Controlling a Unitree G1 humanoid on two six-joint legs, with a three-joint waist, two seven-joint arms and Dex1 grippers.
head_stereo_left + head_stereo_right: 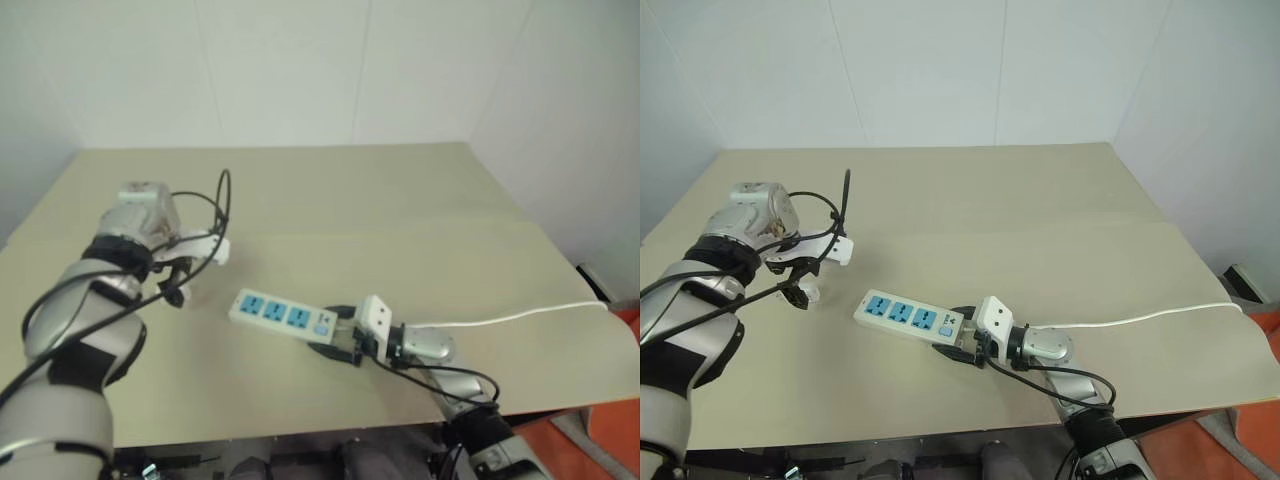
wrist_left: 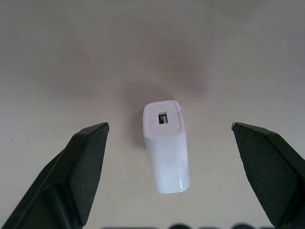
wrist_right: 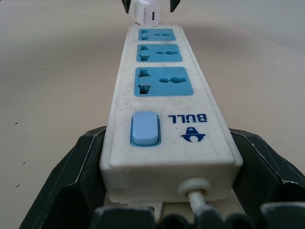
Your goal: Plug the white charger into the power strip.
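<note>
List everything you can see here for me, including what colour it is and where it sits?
table: one, beige, spanning the scene in front of white walls
power strip: one, white with three blue socket faces and a blue switch, lying flat near the table's front middle, switch end between the right gripper's fingers
cord: one, thin, white, running from the strip's switch end off the table's right edge
white charger: one, white, lying on the table left of the strip, between the left gripper's fingers but untouched
left gripper: one, black fingers spread wide, pointing down over the charger
right gripper: one, black fingers on either side of the strip's switch end
</note>
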